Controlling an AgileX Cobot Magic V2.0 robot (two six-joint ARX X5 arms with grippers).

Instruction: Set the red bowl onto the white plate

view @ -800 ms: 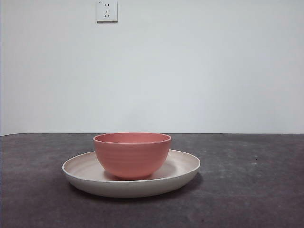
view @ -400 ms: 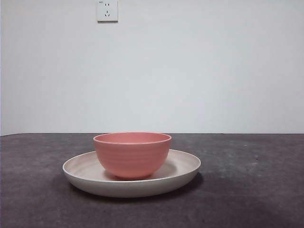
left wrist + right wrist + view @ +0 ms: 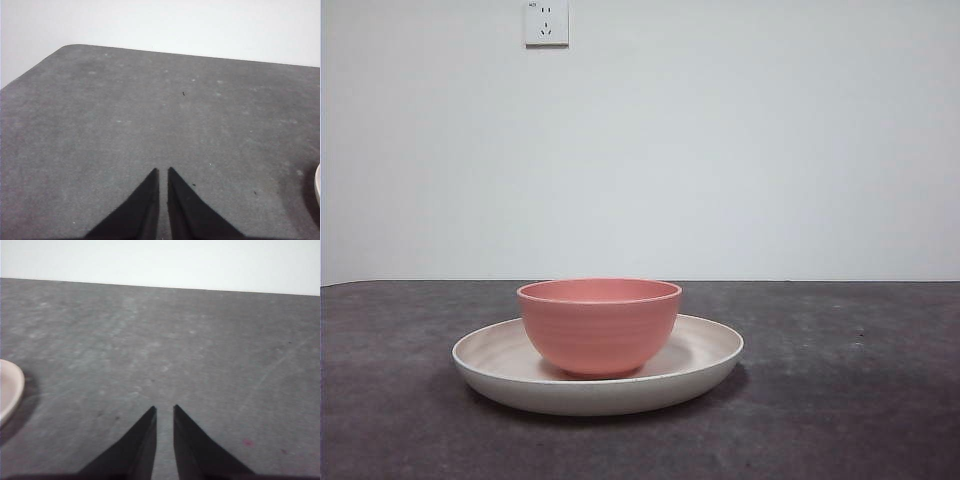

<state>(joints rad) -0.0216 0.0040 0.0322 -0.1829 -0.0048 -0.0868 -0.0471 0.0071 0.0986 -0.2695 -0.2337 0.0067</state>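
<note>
The red bowl point(image 3: 599, 326) stands upright in the middle of the white plate point(image 3: 705, 355) on the dark grey table in the front view. No arm shows in the front view. In the left wrist view my left gripper point(image 3: 163, 171) is shut and empty over bare table, with only the plate's rim point(image 3: 317, 185) at the picture's edge. In the right wrist view my right gripper point(image 3: 164, 409) is nearly shut and empty over bare table, with the plate's rim point(image 3: 10, 390) at the side. The bowl is out of both wrist views.
A white wall stands behind the table with a power socket point(image 3: 546, 22) high up. The table's rounded far corner point(image 3: 70, 47) shows in the left wrist view.
</note>
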